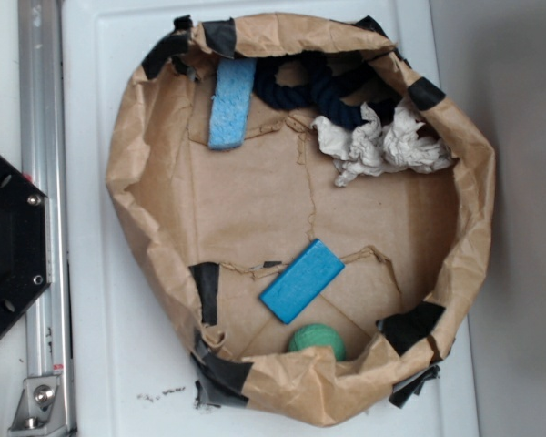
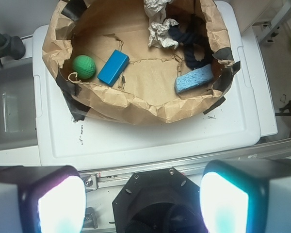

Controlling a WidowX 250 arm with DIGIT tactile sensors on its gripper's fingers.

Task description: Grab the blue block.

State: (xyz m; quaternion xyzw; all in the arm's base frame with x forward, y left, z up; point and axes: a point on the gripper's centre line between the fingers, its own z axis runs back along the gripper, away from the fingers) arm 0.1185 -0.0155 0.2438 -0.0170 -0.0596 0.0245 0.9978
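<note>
In the exterior view I read the scene from left to right. A black hexagonal robot base plate (image 1: 7, 248) sits at the far left beside a silver aluminium rail (image 1: 44, 218). Next comes the white plastic lid (image 1: 100, 182), which carries a crumpled brown paper bin with black-taped rim (image 1: 127, 173). Inside the bin, a pale sky-blue porous sponge strip (image 1: 230, 103) lies near the upper wall. The flat saturated-blue rectangular block (image 1: 302, 280) lies diagonally on the bin floor, lower centre. The green ball (image 1: 316, 340) sits just beside its lower end; I cannot tell whether they touch. A dark navy rope (image 1: 323, 86) and a crumpled white paper wad (image 1: 378, 144) occupy the upper right.

In the wrist view, the gripper (image 2: 143, 204) hovers well apart from the bin, over the base plate. Its two pale fingertips (image 2: 60, 206) stand wide apart, holding nothing.
</note>
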